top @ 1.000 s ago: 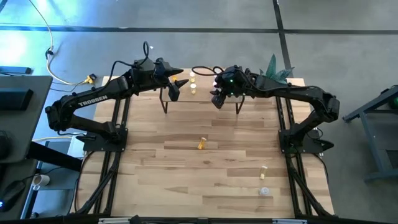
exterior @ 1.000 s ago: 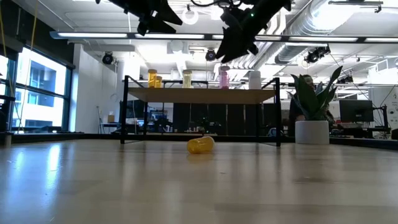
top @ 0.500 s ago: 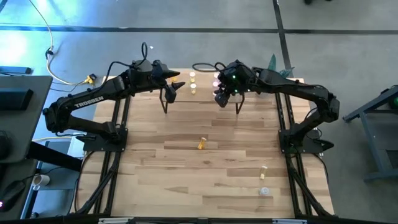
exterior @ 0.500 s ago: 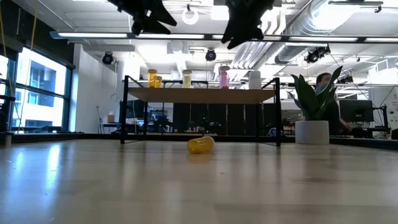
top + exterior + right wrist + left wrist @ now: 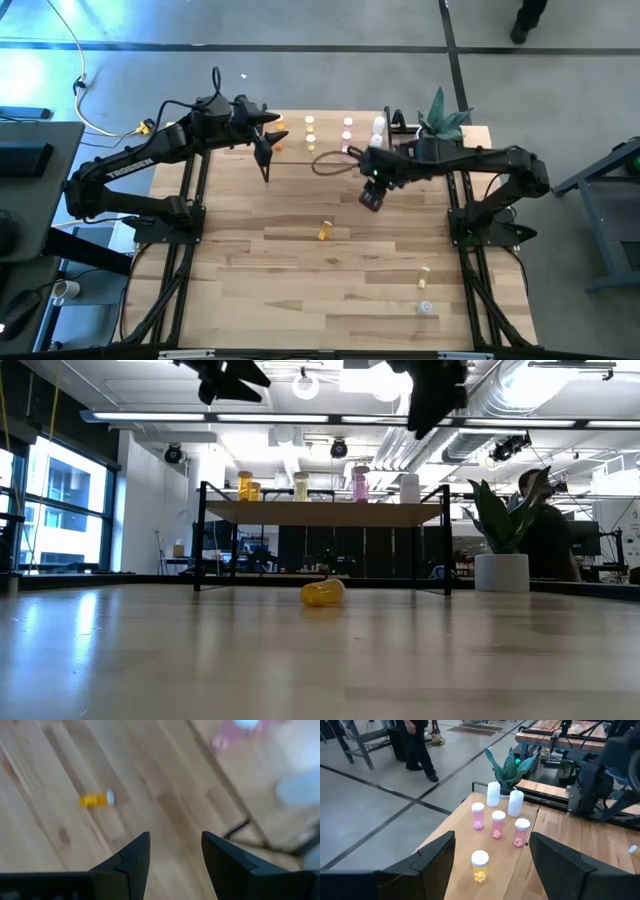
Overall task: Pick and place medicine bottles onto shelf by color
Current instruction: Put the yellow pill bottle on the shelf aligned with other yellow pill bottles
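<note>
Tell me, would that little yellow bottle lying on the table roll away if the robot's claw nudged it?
Probably. The yellow bottle lies on its side on the bare table, and it is round, so a sideways nudge would likely roll it. It looks small and light, so it might also skid. The open right gripper hangs above, not touching it.

Potted plant (image 5: pixel 502 555) at the table (image 5: pixel 300 290) corner; person (image 5: pixel 548 535) behind.
</note>
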Robot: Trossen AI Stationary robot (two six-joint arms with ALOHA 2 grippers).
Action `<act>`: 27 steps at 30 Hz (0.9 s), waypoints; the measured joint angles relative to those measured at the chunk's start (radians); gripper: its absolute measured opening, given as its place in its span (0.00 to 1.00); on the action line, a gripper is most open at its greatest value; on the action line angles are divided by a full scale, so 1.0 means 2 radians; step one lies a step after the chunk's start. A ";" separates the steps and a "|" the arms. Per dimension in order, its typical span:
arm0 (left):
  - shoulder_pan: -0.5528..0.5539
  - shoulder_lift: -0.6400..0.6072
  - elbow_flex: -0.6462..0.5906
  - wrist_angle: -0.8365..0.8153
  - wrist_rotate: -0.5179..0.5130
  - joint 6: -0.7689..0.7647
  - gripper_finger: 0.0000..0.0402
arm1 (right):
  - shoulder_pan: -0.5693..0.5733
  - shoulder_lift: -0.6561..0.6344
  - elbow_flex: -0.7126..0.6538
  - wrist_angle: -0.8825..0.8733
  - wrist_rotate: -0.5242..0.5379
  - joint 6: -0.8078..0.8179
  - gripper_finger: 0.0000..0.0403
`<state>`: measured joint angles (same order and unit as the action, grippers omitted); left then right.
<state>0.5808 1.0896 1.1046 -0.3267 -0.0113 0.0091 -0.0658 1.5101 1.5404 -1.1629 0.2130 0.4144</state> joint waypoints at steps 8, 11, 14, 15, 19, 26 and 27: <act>0.000 -0.001 0.000 0.000 0.000 0.001 0.61 | 0.073 -0.002 -0.007 -0.076 0.043 0.103 0.42; 0.000 -0.001 0.000 0.000 0.000 0.001 0.61 | 0.097 -0.023 -0.047 -0.075 0.047 0.151 0.42; 0.000 -0.001 0.000 0.000 0.000 0.001 0.61 | 0.119 -0.049 -0.095 -0.068 0.037 0.222 0.42; 0.000 -0.001 0.000 0.000 0.000 0.001 0.61 | 0.127 -0.057 -0.108 -0.063 0.031 0.248 0.42; 0.000 -0.001 0.000 0.000 0.000 -0.003 0.61 | 0.157 -0.088 -0.147 -0.052 0.010 0.343 0.42; 0.000 -0.001 0.000 -0.008 0.000 -0.056 0.61 | 0.207 -0.116 -0.186 -0.052 -0.038 0.527 0.42; 0.000 -0.001 0.000 -0.012 0.000 -0.062 0.61 | 0.215 -0.116 -0.188 -0.052 -0.041 0.545 0.42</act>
<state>0.5808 1.0878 1.1046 -0.3515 -0.0115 -0.1141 0.3652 1.2789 1.1648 -1.2670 0.1305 1.5052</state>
